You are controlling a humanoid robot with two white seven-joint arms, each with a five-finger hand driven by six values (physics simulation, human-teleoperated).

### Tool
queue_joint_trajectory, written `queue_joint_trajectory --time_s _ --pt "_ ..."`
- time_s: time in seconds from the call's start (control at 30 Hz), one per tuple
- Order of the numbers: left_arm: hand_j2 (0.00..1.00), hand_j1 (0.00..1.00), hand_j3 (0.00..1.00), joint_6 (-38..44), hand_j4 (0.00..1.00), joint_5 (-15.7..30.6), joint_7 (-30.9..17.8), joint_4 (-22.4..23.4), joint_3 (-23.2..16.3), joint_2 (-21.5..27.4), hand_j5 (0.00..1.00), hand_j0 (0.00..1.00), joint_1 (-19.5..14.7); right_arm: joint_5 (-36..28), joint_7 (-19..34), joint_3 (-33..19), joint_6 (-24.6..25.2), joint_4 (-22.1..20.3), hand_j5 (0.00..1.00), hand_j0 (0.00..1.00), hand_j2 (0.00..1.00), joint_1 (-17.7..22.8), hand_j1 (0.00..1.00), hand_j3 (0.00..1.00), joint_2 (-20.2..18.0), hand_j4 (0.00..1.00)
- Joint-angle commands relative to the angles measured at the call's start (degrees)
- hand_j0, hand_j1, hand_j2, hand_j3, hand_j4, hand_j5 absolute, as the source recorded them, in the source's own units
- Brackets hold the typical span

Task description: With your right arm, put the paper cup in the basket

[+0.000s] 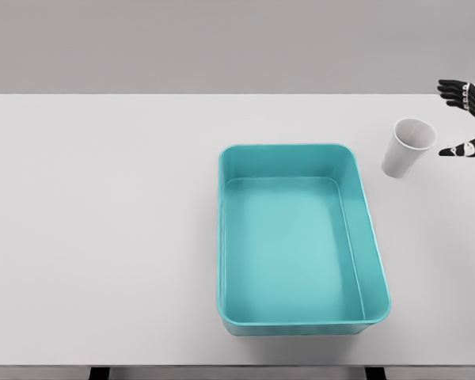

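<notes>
A: Since our right hand is open beside the white paper cup and grasping nothing yet, we judge the step in hand to be the grasp itself. How do we do it well?

B: We bring the hand in from the right so that the cup's wall sits between the thumb and the other fingers, and only then do we close. The cup stands upright on the white desk, wider at the rim than at the base, so we should take it around the middle rather than near the bottom, where a grip would likely slide.

A: And how firmly?

B: Gently, we think. Paper walls probably give under a hard squeeze, and a light cup may tip or skid if one finger reaches it before the rest.

A: Where does the cup lie relative to the hand?

B: Just to the hand's left, near the far right part of the desk. The upper fingers reach out above and to the right of the rim; the lower digit points at the cup's side, close to it but, as far as we can see, not touching.

A: And the basket?

B: The teal basket, a shallow rectangular tub, sits left of and nearer to us than the cup, close by but apart. Once we hold the cup we need to lift it above the near wall before carrying it leftward. Our left hand does not show at all.
</notes>
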Motion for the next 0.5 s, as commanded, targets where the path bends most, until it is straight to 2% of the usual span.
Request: queue_joint_trajectory --time_s 0.0,0.07,0.2,0.47 --pt "1.0 1.0 1.0 0.0 1.0 0.0 0.0 0.0 0.0 0.0 1.0 1.0 0.0 -1.3 0.0 0.1 -0.4 3.6 1.0 1.0 1.0 0.0 1.0 1.0 1.4 1.0" --pt "1.0 1.0 1.0 0.0 1.0 0.0 0.0 -0.1 0.0 0.0 1.0 1.0 0.0 -1.3 0.0 0.2 -1.9 6.4 1.0 1.0 1.0 0.0 1.0 1.0 2.7 1.0" --pt "1.0 1.0 1.0 0.0 1.0 0.0 0.0 0.0 0.0 0.0 1.0 1.0 0.0 -0.1 0.0 0.3 -1.9 9.1 1.0 1.0 1.0 0.0 1.0 1.0 5.2 1.0" --pt "1.0 1.0 1.0 0.0 1.0 0.0 0.0 0.0 0.0 0.0 1.0 1.0 0.0 1.6 0.0 0.3 -1.9 10.2 1.0 1.0 1.0 -0.2 1.0 1.0 6.7 1.0"
